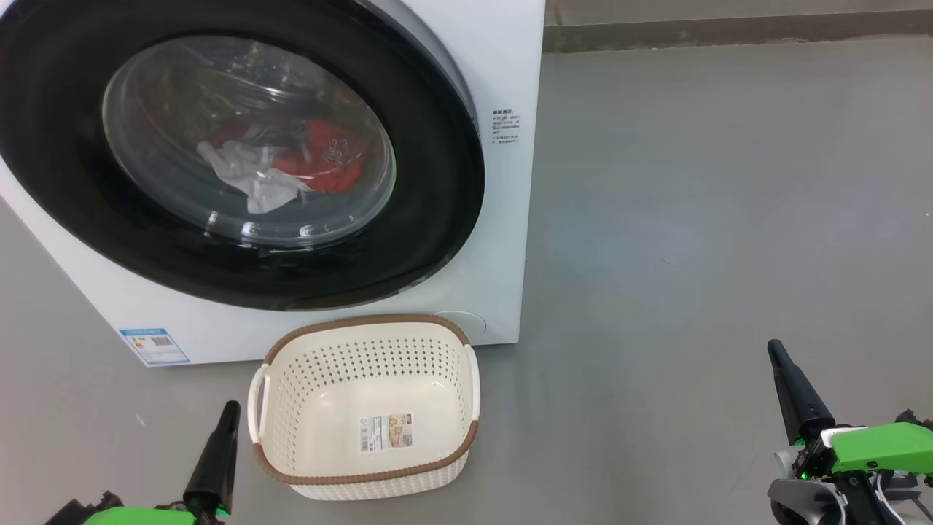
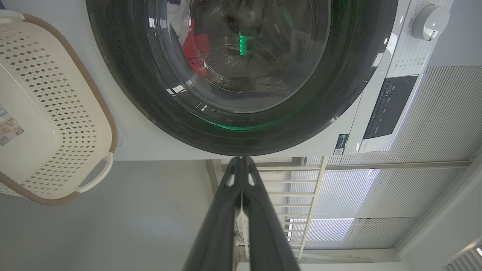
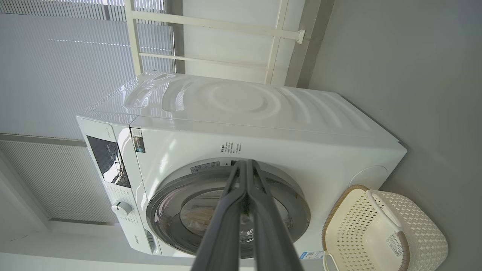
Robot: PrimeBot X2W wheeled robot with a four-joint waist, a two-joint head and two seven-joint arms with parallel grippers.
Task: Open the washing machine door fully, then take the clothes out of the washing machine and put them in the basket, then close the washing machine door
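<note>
The washing machine (image 1: 503, 219) (image 3: 263, 124) stands at the upper left of the head view, its door (image 1: 73, 182) (image 2: 124, 86) (image 3: 293, 203) slightly ajar, standing off the front. Behind the glass lie the clothes (image 1: 321, 157) (image 2: 194, 49), red and white. The basket (image 1: 364, 437) (image 2: 45, 113) (image 3: 380, 229) sits empty on the floor just before the machine. My left gripper (image 1: 231, 406) (image 2: 241, 160) is shut, low at the basket's left. My right gripper (image 1: 774, 346) (image 3: 246, 162) is shut, far right of the basket, holding nothing.
Grey floor (image 1: 692, 219) stretches to the right of the machine up to a wall base (image 1: 729, 29). The control panel and dial (image 2: 429, 19) sit on the machine's upper front. Window blinds and a white frame (image 3: 211, 26) stand behind the machine.
</note>
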